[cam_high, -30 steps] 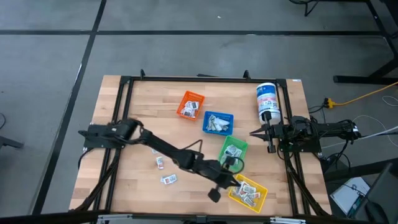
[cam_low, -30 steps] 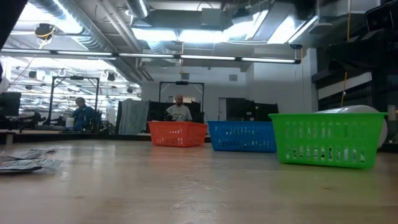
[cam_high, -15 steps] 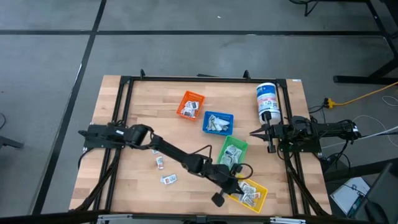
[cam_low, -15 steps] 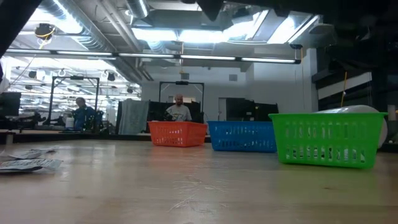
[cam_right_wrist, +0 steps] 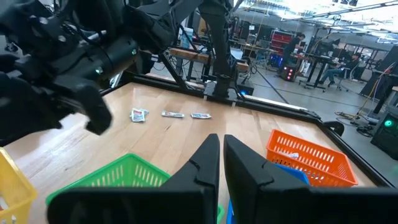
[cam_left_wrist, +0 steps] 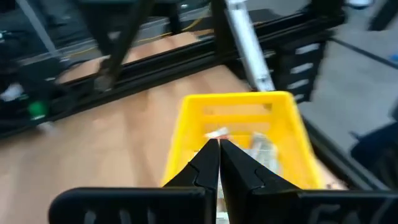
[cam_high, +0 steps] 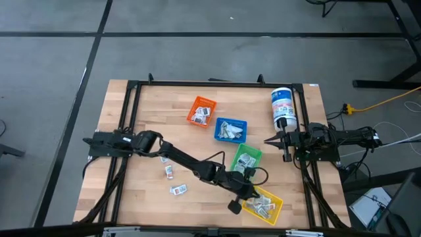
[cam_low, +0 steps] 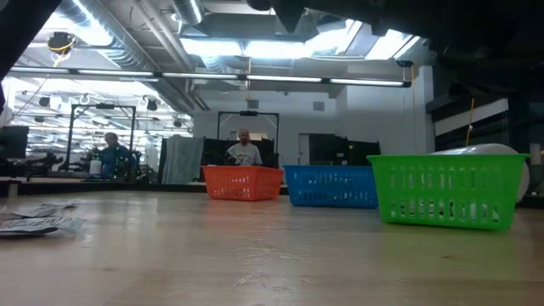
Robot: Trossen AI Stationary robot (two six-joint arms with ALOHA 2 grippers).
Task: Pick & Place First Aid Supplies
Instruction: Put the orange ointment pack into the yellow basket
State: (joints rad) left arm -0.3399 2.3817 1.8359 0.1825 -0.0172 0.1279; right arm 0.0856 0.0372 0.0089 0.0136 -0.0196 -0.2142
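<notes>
Hovering over the yellow bin [cam_left_wrist: 249, 134] at the table's [cam_high: 151, 125] five o'clock, the left fingers [cam_left_wrist: 219, 163] look pinched nearly together; whether a packet sits between them I cannot tell. Loose packets [cam_high: 172, 180] wait at seven o'clock. Releasing off-centre could drop one outside.
</notes>
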